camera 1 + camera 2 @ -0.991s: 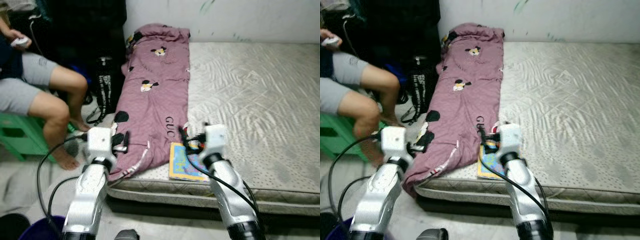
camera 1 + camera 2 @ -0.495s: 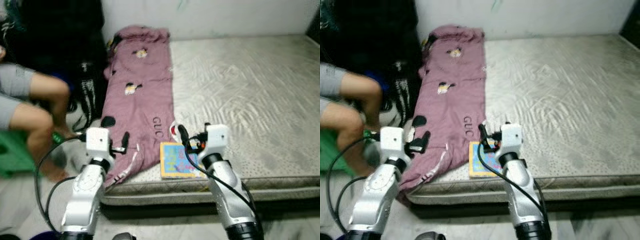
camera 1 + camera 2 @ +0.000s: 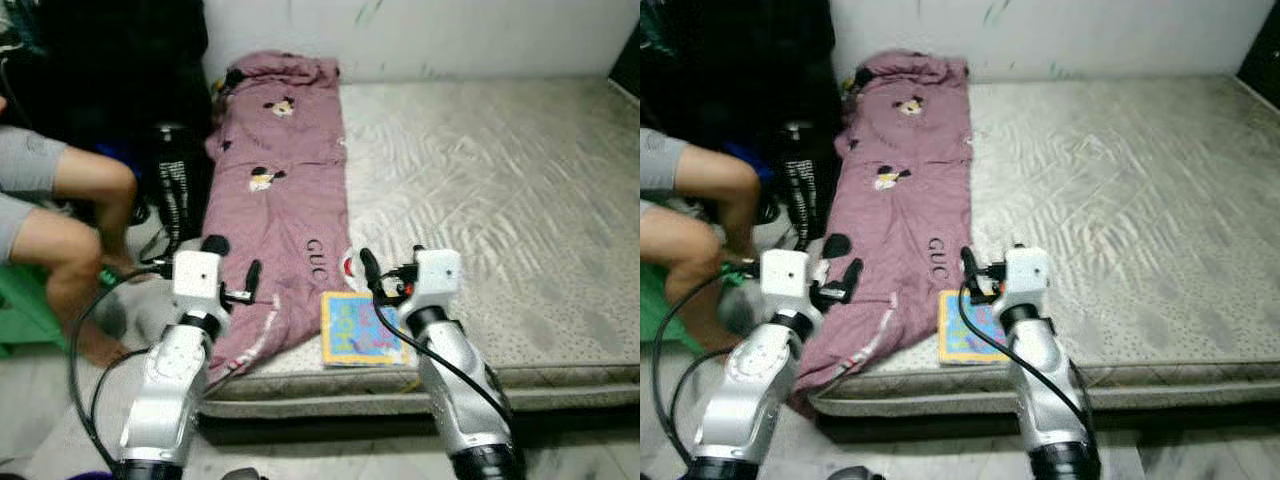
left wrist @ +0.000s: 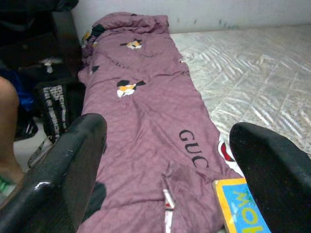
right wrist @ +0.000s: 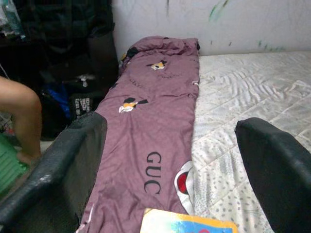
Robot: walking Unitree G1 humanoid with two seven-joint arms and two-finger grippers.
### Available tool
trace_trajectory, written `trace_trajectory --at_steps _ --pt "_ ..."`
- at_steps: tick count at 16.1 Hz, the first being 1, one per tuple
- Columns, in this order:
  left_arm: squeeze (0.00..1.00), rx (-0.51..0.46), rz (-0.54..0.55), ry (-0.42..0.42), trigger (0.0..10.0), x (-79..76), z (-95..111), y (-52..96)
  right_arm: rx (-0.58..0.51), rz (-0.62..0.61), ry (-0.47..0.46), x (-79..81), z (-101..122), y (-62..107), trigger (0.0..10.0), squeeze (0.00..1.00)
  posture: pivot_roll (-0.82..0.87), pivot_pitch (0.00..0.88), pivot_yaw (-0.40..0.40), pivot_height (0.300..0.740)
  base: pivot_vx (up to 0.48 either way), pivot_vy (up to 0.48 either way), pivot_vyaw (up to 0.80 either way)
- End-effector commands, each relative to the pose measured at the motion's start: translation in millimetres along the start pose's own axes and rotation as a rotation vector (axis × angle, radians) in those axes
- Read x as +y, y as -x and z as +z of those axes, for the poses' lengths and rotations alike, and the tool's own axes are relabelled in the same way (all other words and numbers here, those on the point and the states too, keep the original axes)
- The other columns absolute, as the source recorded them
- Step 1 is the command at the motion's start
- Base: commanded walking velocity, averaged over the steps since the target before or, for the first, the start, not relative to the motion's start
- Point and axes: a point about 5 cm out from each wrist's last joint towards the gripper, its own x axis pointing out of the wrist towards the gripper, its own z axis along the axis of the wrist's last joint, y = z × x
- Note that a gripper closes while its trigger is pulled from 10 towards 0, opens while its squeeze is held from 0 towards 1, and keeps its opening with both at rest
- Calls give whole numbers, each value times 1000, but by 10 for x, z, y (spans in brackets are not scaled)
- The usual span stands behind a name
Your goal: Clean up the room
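Two grippers up in front of us, both empty. Left gripper [image 3: 232, 270] hovers over the near left corner of the mattress [image 3: 500, 200], above the hanging end of the mauve blanket [image 3: 285, 190]; in its wrist view the two black fingers [image 4: 63, 170] stand wide apart with the blanket between them, nothing gripped. Right gripper [image 3: 372, 272] is held high, well clear of the picture book [image 3: 360, 328], and its wrist view likewise shows the fingers [image 5: 277, 170] spread wide, book edge low between them.

Blanket runs as a long strip down the left side of the mattress, from the wall [image 3: 450, 35] to the front edge. Its near end drapes over the corner toward the floor. It carries cartoon mouse prints and the letters "GUC" near the front. We can't read the rest of the lettering.

Book lies flat at the front edge of the mattress, just beside the blanket's right edge, touching or slightly overlapping it; we can't tell which. Yellow border, blue-green cover. A small red and white item [image 3: 349, 266] peeks out at the blanket edge right behind the book; we can't identify it.

Black bag with white lettering [image 3: 180, 190] stands on the floor against the mattress's left side. A person's bare legs [image 3: 70, 235] in grey shorts are at far left, seated on something green [image 3: 25, 305].
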Motion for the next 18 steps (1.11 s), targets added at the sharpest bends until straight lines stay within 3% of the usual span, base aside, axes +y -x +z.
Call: trace_trajectory --at_steps 1,4,11,15,18 --pt "0 0 -14 2 10000 -15 13 -20 -9 1 0 -3 38 -5 10000 0 -39 0 35 740 292 0 0" --pt "0 -9 -6 -3 10000 -7 21 -23 -13 3 4 -2 41 -19 10000 0 -33 0 31 740 341 0 0" --pt "0 -10 16 -20 10000 27 19 -35 -20 18 15 22 43 -36 10000 0 -29 0 33 740 0 0 0" --pt "0 -11 22 -17 10000 22 20 -36 -19 27 14 30 39 -34 10000 0 -28 0 34 740 0 0 603" --pt "0 -9 24 -14 10000 18 21 -37 -17 23 9 23 37 -33 10000 0 -29 0 32 740 0 0 0"
